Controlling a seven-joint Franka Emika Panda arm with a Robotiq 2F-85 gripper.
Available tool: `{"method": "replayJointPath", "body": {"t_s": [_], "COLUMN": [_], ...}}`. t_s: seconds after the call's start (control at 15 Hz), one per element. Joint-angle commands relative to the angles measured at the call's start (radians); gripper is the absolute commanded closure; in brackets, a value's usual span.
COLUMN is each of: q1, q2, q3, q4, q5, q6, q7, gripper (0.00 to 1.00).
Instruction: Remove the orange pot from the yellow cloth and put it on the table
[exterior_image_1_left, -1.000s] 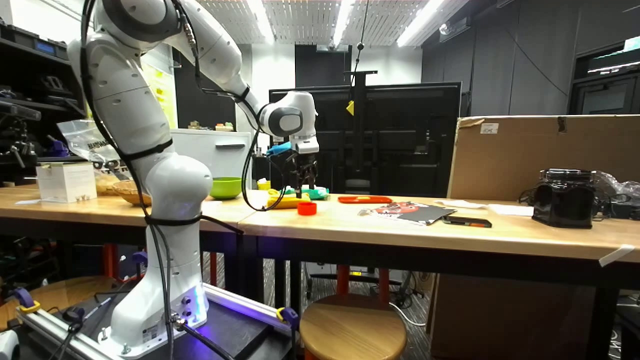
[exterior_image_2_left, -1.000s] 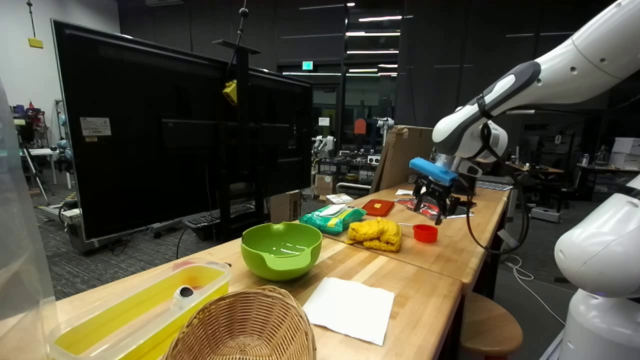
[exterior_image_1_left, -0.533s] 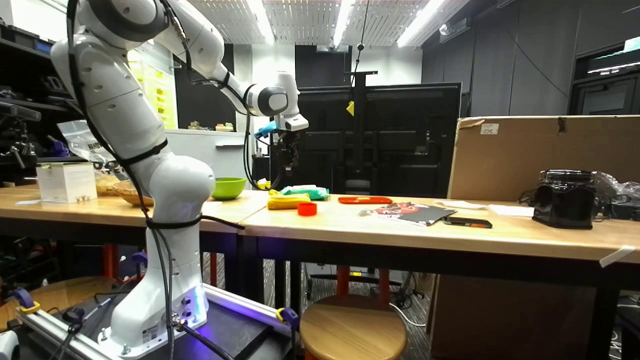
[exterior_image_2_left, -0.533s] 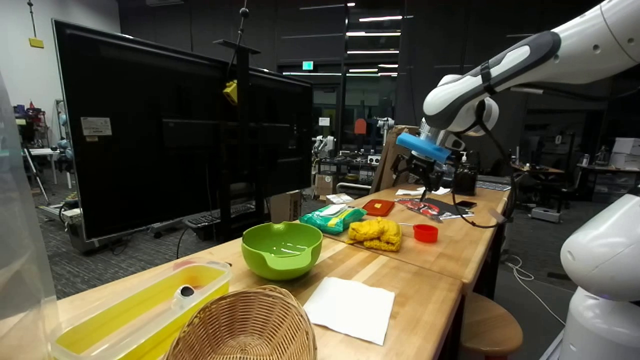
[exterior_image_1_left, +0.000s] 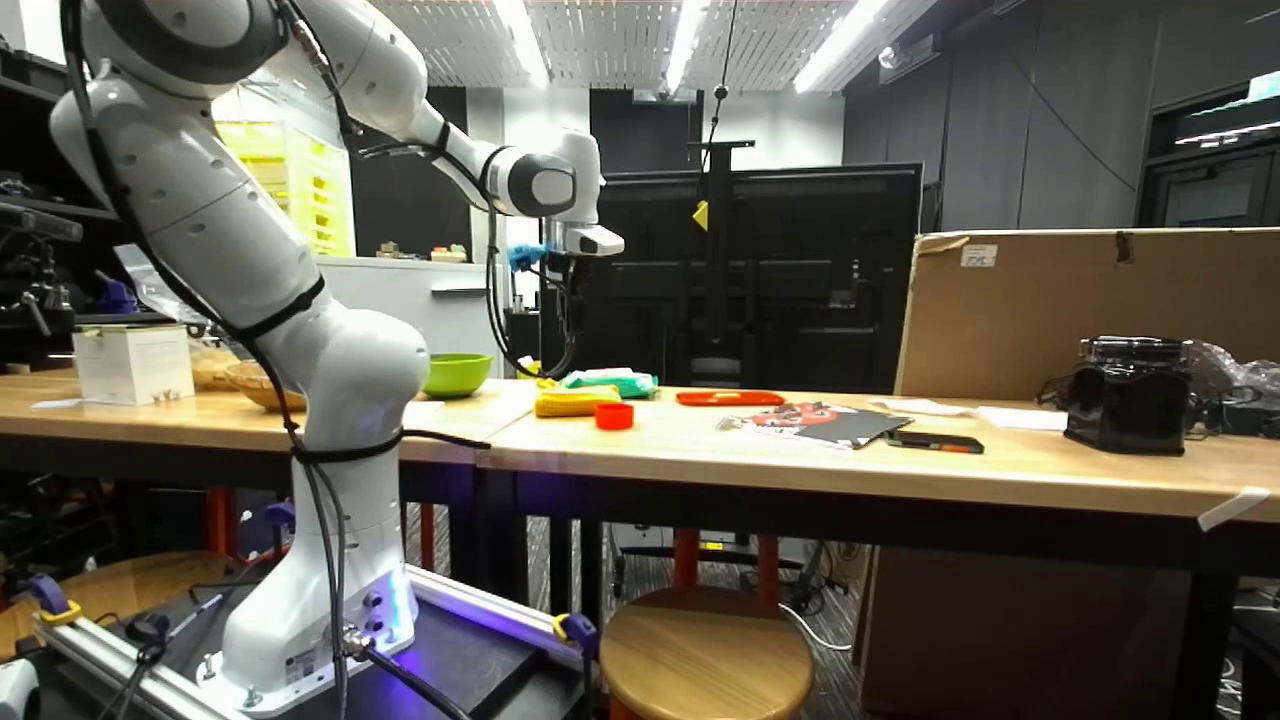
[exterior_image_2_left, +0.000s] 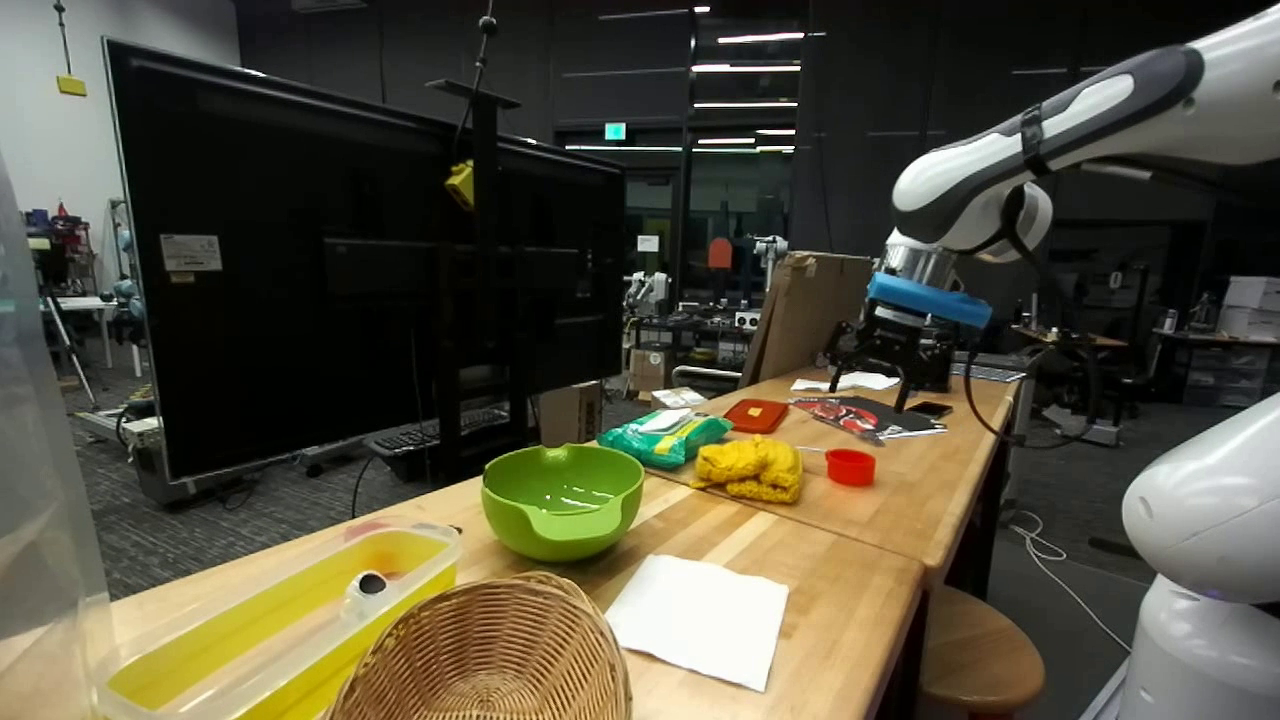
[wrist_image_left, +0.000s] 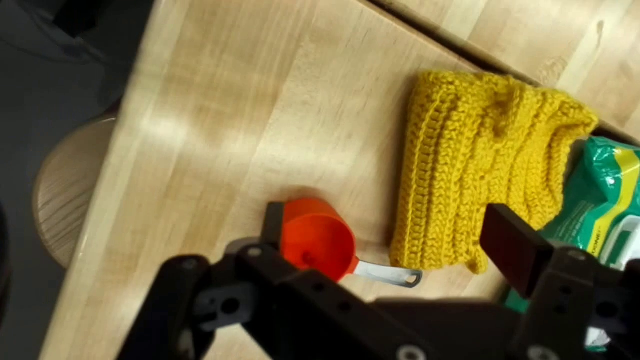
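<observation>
We are holding the gripper (wrist_image_left: 392, 237) wide-spread above the table (wrist_image_left: 225, 125), one orange pot (wrist_image_left: 320, 240) sitting there beside one yellow cloth (wrist_image_left: 470, 175), one green packet (exterior_image_2_left: 690, 440) lying close and one green bowl (exterior_image_2_left: 570, 538) farther off

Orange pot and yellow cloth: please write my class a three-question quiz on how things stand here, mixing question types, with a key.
1. True or false: the orange pot stands on the table, beside the yellow cloth.
2. Choose one: the hand holds (a) the orange pot, (b) the yellow cloth, (c) nothing.
3. Short answer: in the wrist view, which lies nearer the table's front edge, the orange pot or the yellow cloth?

Key: 1. True. 2. (c); its jaws stand apart, above the table. 3. The orange pot.
</observation>
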Motion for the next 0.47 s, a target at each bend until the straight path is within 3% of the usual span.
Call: {"method": "replayJointPath", "body": {"t_s": [0.0,0.4], "q1": [-0.038,-0.034], "q2": [-0.002,0.020], "q3": [0.029,0.050], "q4": [0.002,0.004], "q5": [0.021,0.019], "q6": [-0.004,0.004], "q7": [-0.017,-0.008], "gripper": [0.00,0.00]}}
